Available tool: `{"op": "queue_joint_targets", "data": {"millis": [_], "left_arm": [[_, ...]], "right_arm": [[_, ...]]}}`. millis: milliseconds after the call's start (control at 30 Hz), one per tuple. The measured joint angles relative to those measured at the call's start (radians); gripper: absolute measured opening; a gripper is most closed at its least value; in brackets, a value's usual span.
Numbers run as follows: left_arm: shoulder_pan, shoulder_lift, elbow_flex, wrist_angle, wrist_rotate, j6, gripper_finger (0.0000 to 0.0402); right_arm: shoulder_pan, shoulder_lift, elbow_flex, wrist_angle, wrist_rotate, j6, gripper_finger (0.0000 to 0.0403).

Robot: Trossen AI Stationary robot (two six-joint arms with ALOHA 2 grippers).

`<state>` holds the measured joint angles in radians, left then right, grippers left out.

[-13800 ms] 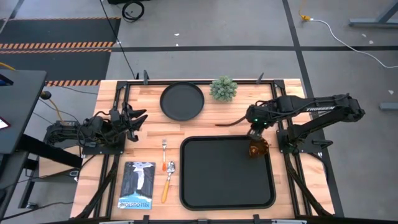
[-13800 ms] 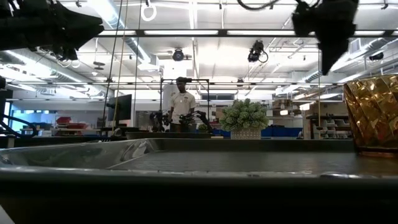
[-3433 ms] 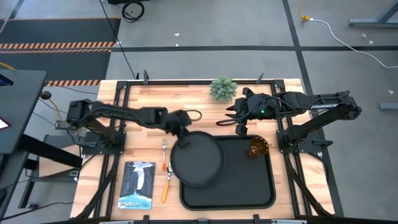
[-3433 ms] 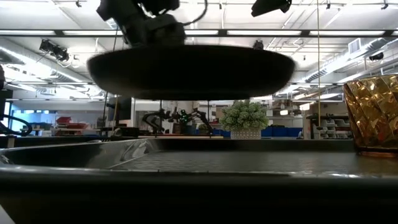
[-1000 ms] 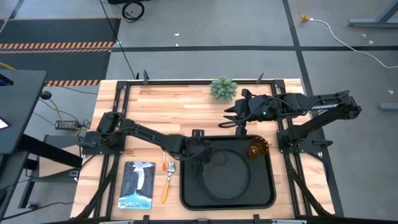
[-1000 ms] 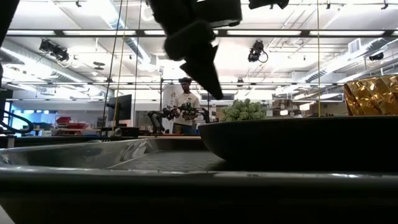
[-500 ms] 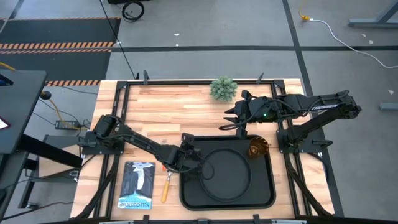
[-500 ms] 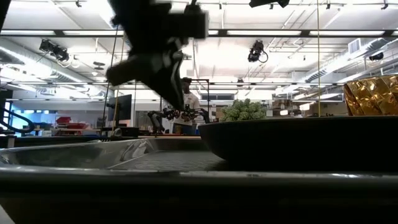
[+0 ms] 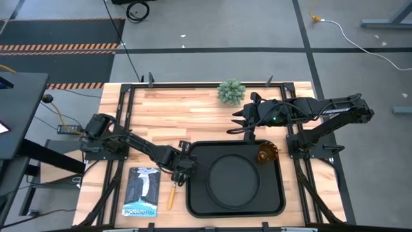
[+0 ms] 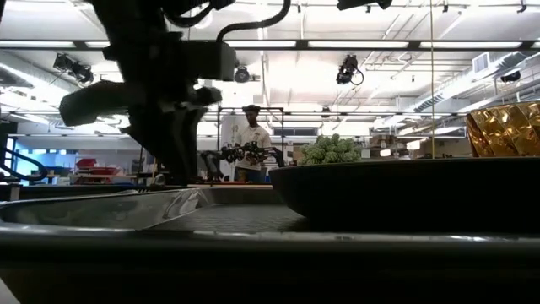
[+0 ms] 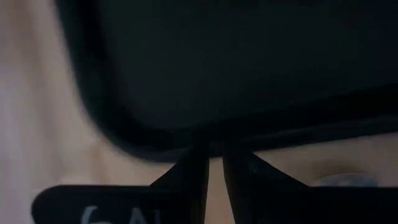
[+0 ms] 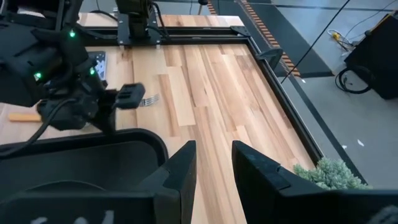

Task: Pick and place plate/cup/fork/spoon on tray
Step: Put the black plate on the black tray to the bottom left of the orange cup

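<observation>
The large black rectangular tray (image 9: 235, 179), rounded at its corners with a raised rim, lies on the pale wooden table (image 9: 193, 115) and already holds the round matte black plate (image 9: 232, 178) near its middle and the small translucent amber tumbler, the cup (image 9: 266, 154), faceted like cut glass, in its far right corner. Just beside the tray's left edge the left gripper (image 9: 181, 169) hangs low over the cutlery, its two dark fingers (image 11: 193, 180) drawn close with only a thin gap between them and nothing held. The right gripper (image 9: 243, 120) waits above the table behind the tray, its fingers parted and empty. The small fork (image 12: 147, 99), silver tines on a red-orange handle, lies partly under the left arm; the spoon (image 9: 172, 195) shows only its yellow-orange handle, pointing toward the table's front edge. Both look light, stiff and thin, lying flat on smooth wood, so they would likely slide or pivot if nudged; pinching across the narrow handle near mid-length seems the safest hold. A dark booklet (image 9: 141, 191) and a small green potted plant (image 9: 231, 91) are bystanders.
</observation>
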<state>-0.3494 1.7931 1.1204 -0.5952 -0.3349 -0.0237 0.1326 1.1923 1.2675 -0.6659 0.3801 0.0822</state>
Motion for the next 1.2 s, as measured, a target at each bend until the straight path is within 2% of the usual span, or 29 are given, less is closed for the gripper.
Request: {"op": "queue_joint_targets", "data": {"millis": [100, 300, 500, 667, 867, 1200], "left_arm": [[0.005, 0.0, -0.004, 0.061, 0.052, 0.002, 0.0052], [0.006, 0.0, 0.004, 0.164, 0.073, 0.007, 0.0052], [0.027, 0.036, 0.004, 0.26, 0.213, -0.022, 0.0052], [0.031, 0.076, 0.004, 0.356, 0.22, -0.023, 0.0052], [0.053, 0.098, 0.005, 0.45, 0.285, -0.017, 0.0052], [0.091, 0.141, 0.004, 0.558, 0.317, 0.011, 0.0052]], "right_arm": [[-0.001, 0.0, 0.0, 0.001, 0.0, -0.002, 0.011], [-0.003, 0.0, 0.0, 0.004, 0.0, -0.004, 0.011], [-0.003, 0.0, 0.0, 0.007, 0.0, -0.006, 0.011], [-0.003, 0.0, 0.0, 0.008, 0.0, -0.006, 0.011], [-0.004, 0.0, 0.0, 0.008, 0.0, -0.011, 0.011], [-0.004, 0.0, 0.0, 0.02, -0.001, -0.025, 0.011]]}}
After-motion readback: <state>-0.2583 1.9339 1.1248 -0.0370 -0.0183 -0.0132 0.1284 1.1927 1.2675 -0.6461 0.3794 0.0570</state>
